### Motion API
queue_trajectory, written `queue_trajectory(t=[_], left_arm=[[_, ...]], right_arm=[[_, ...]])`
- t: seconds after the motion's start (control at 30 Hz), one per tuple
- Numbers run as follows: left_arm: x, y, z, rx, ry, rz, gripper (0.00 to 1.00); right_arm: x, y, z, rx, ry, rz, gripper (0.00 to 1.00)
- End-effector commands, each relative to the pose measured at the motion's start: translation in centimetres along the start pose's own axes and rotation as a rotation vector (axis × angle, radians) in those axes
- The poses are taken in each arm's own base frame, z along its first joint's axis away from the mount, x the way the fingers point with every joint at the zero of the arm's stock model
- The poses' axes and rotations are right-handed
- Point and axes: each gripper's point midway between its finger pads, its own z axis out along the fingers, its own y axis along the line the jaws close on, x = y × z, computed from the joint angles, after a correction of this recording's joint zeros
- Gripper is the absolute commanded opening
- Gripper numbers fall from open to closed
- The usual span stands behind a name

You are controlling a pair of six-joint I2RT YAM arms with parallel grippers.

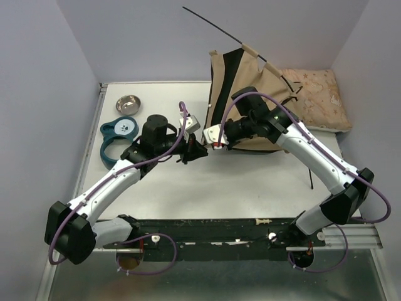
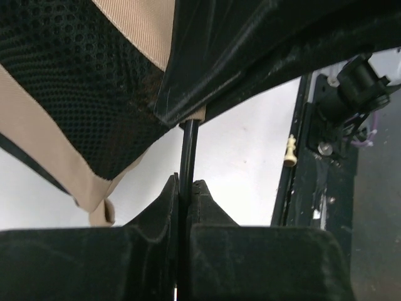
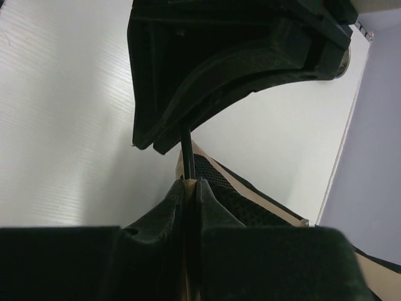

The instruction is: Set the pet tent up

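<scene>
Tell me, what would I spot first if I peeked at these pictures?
The big tan pet tent at the back of the table, with a long black rod sticking out of its top. Just in front of it the two robot arms meet, and the left pincer and the right pincer both pinch the same thin black pole. A pink cushion lies in the back right corner.

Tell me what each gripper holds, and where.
Both pinch the tent's thin black pole: left gripper on bare rod just outside its tan sleeve, right gripper close beside.
</scene>
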Motion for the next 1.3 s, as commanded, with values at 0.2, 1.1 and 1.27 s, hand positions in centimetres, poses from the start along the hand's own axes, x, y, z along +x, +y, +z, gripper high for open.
queue_trajectory(t=[0.2, 1.1, 1.27], left_arm=[[-5.7, -1.4, -0.5, 0.053, -0.111, 0.131, 0.1], [5.4, -3.3, -10.6, 0.029, 0.25, 0.087, 0.54], [6.4, -2.2, -9.6, 0.041, 0.251, 0.079, 0.49]], right_arm=[[-4.6, 4.3, 1.9, -0.126, -0.183, 0.008, 0.01], [-2.0, 4.5, 1.0, -0.098, -0.099, 0.01, 0.01], [-2.3, 4.4, 0.8, -0.098, -0.105, 0.013, 0.01]])
